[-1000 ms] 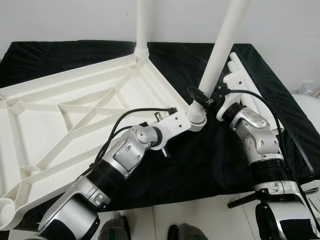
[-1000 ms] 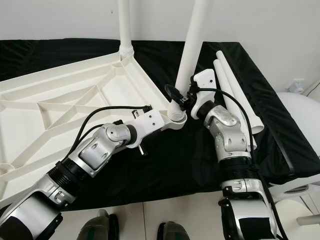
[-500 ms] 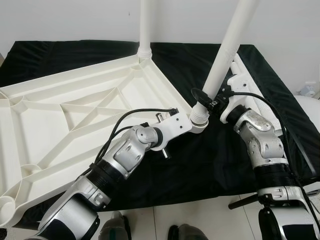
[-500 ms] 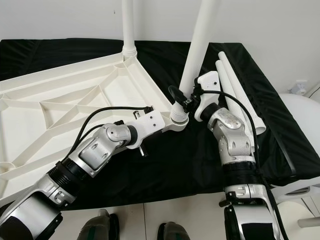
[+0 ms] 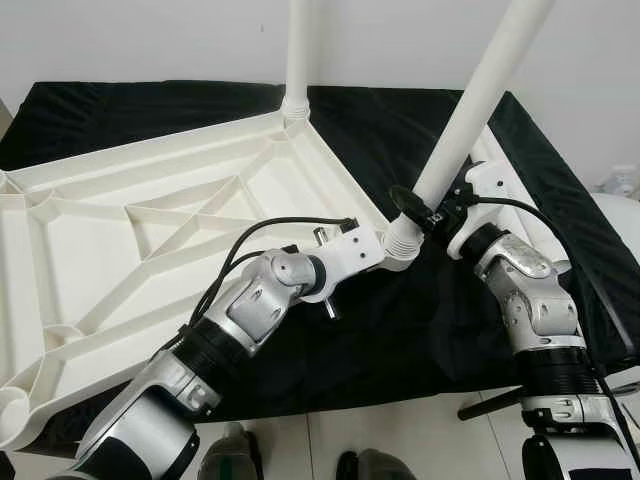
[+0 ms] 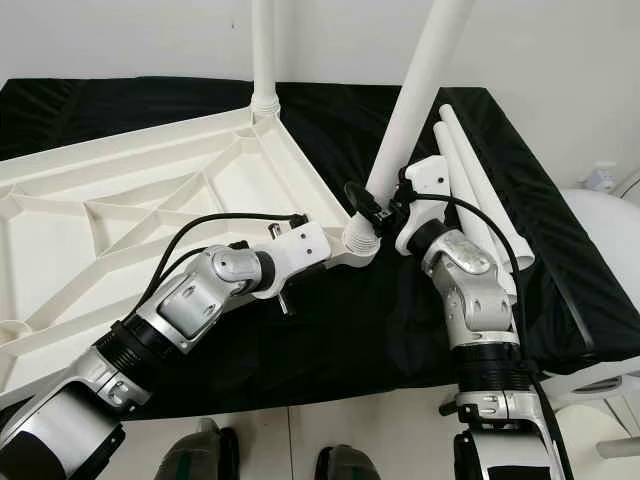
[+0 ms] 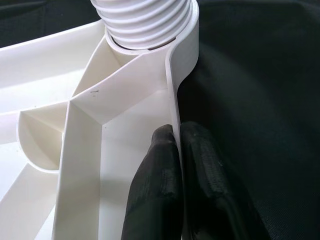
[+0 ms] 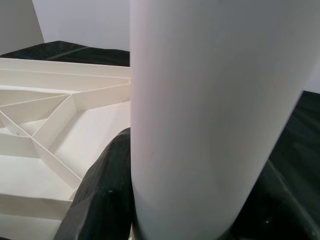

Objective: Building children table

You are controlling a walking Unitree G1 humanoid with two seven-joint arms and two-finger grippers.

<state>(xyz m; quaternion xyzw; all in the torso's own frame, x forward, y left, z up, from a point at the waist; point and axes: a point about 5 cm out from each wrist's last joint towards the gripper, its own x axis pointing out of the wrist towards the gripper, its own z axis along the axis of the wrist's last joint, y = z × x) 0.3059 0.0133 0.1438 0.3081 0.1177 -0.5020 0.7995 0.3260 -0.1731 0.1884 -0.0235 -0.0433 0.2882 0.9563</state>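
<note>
A big white plastic tabletop lies upside down on a black cloth, with its ribs facing up. The near corner of this tabletop, the one with the round socket, is the spot to look from.

To the left of that corner, the left silver arm reaches in over the tabletop. The left gripper is at the tabletop's thin outer wall, just beside the corner. Its two black fingers are pressed together on that wall, one on the inside and one on the outside, so they pinch the tabletop's rim.

Far behind the corner, at the back corner of the tabletop, a white round plastic leg stands straight up in its own socket.

Right at the near corner, a second white round plastic leg with a ridged screw end sits in the socket. It leans up and away to the right.

Just to the right of the corner, the right gripper is low on this leaning leg, near the ridged end. Its black fingers are wrapped on both sides of the leg and hold it.

Further right of the corner, two more white plastic legs lie flat on the black cloth, side by side, behind the right arm.
</note>
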